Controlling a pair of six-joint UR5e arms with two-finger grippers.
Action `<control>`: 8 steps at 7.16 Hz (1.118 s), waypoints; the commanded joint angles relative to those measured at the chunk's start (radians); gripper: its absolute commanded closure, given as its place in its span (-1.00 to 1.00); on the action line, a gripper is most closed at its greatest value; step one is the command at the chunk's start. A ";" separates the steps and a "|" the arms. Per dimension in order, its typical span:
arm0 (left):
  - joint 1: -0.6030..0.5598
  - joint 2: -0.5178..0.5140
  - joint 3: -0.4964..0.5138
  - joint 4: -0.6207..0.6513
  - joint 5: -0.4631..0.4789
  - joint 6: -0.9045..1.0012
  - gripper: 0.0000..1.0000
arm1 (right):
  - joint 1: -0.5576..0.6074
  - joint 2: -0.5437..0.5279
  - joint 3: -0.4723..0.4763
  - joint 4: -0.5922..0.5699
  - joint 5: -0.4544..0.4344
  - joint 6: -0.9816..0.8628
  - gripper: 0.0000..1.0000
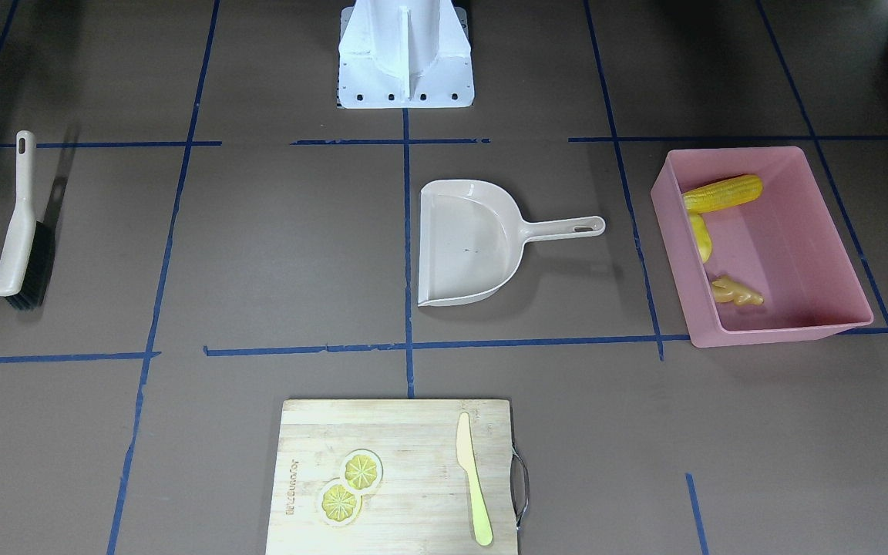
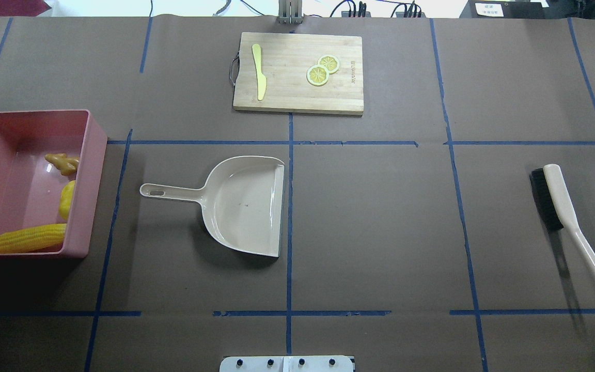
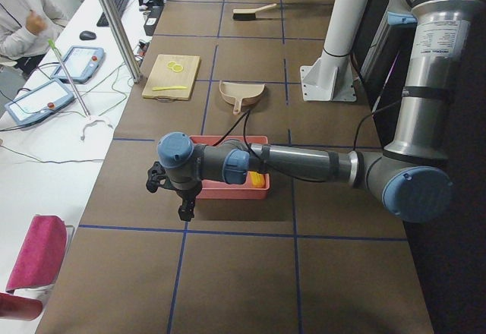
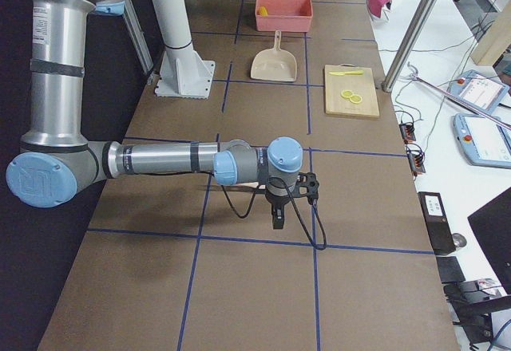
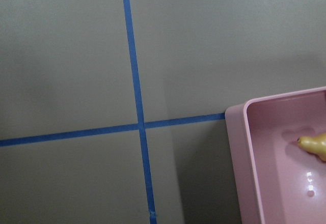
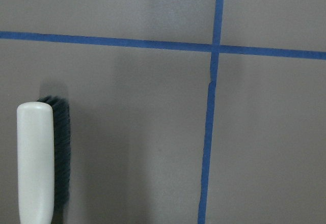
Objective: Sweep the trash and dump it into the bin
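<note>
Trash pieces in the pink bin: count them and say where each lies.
3, all in the bin: corn cob at its robot-side end, potato-like lump against the wall facing the dustpan, ginger root farther along that wall. None seems hidden.

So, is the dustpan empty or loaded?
Empty. The dustpan shows a bare floor in the overhead view; the corn, potato and ginger all lie inside the bin.

Wooden cutting board (image 2: 287, 82) bearing two lemon slices (image 2: 318, 75) and knife (image 2: 259, 72)
</note>
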 commanded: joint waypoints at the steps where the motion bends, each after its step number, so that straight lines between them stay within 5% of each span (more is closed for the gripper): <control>1: 0.001 0.039 -0.002 -0.079 -0.004 -0.006 -1.00 | 0.015 0.009 -0.012 0.003 0.004 -0.011 -1.00; 8: 0.004 0.128 0.004 -0.211 -0.011 0.003 -1.00 | 0.015 0.064 -0.006 0.017 0.020 0.006 -1.00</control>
